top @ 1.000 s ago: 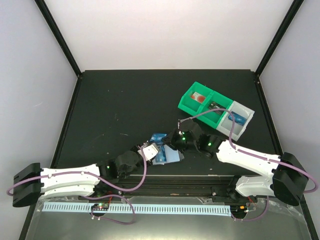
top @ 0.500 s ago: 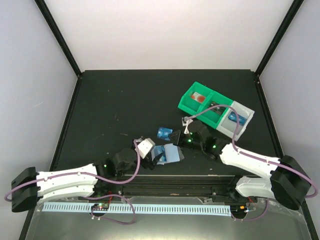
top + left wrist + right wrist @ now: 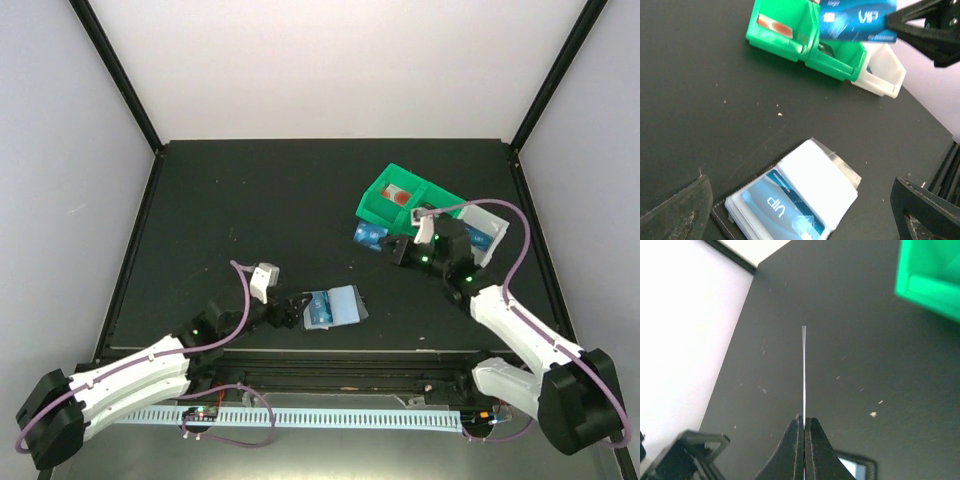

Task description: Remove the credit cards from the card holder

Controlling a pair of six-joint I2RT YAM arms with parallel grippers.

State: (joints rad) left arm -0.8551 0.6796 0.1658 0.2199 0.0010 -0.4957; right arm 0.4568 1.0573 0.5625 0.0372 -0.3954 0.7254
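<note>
The card holder (image 3: 338,304) lies open on the black table near the front edge, one blue credit card (image 3: 782,207) still under its clear sleeve. My left gripper (image 3: 291,311) stands open just left of the card holder (image 3: 815,175), with nothing between its fingers (image 3: 677,210). My right gripper (image 3: 388,243) is shut on a second blue credit card (image 3: 369,233) and holds it in the air beside the tray. In the right wrist view this card (image 3: 803,370) shows edge-on, sticking out from the shut right gripper (image 3: 803,421). In the left wrist view the held card (image 3: 857,20) hangs in front of the tray.
A green-and-grey compartment tray (image 3: 372,210) stands at the back right, with a red-and-white item (image 3: 398,195) in its left bin. The same tray (image 3: 790,45) fills the top of the left wrist view. The table's front rail runs just below the holder.
My left gripper opened, let go of the holder and drew back to the left. My right gripper pulled a blue card away from the holder, up and right toward the tray.
</note>
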